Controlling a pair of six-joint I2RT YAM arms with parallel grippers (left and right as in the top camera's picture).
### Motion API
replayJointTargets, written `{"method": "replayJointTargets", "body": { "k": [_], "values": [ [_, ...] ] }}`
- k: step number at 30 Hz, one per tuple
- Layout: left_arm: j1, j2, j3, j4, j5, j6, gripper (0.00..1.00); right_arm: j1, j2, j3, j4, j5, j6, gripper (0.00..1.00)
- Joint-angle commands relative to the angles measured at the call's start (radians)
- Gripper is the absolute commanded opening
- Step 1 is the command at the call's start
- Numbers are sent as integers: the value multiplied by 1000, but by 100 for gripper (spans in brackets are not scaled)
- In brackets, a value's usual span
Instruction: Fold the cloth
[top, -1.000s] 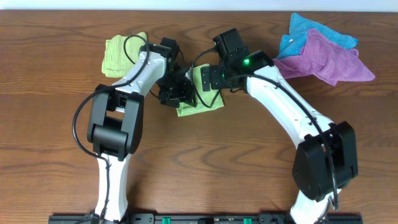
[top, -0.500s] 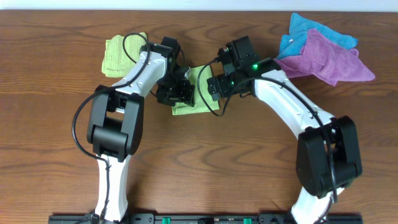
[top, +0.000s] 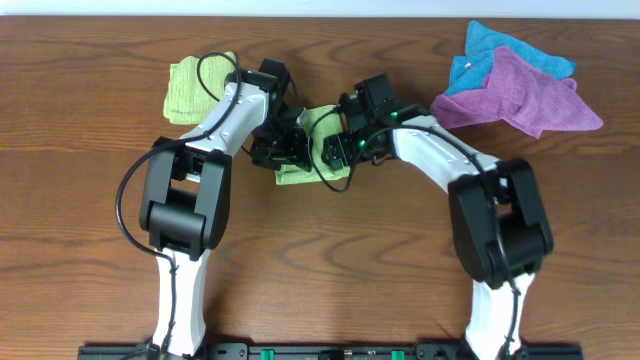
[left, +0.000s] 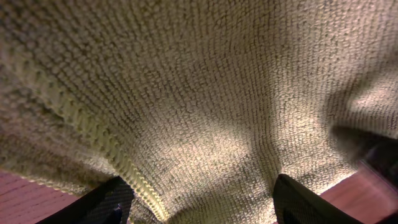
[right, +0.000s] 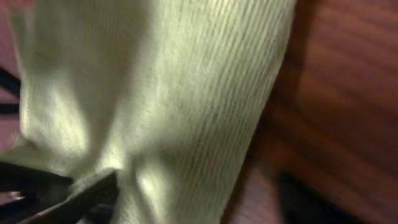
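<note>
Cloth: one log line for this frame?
task: fold, mid-fold | cloth: bunched between arms | left claw: open, at cloth | right claw: at cloth, state unclear | spare cloth: folded, left

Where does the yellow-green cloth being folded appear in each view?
Overhead: the cloth lies top centre, partly hidden.
Left wrist: the cloth fills nearly the frame.
Right wrist: the cloth covers left and centre.
Shared landmark: the wooden table, bottom corners in left wrist, right side in right wrist.
</note>
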Motion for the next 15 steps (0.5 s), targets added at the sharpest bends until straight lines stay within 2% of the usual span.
{"method": "replayJointTargets", "body": {
  "k": [1, 2, 3, 4, 14, 15],
  "values": [
    [9, 9, -3, -3, -72, 18, 75, -8, 31, -9, -6, -34, 23, 45],
    [9, 9, -3, -3, -72, 17, 75, -8, 31, -9, -3, -33, 25, 19],
    [9, 9, -3, -3, -72, 17, 75, -8, 31, -9, -4, -28, 42, 5],
    [9, 9, -3, -3, -72, 17, 75, -10, 31, -9, -6, -24, 56, 1],
    [9, 9, -3, -3, -72, 18, 75, -14, 31, -9, -77, 79, 60, 2],
    [9, 9, -3, -3, -72, 18, 74, -14, 31, -9, -77, 78, 60, 12]
  ]
}}
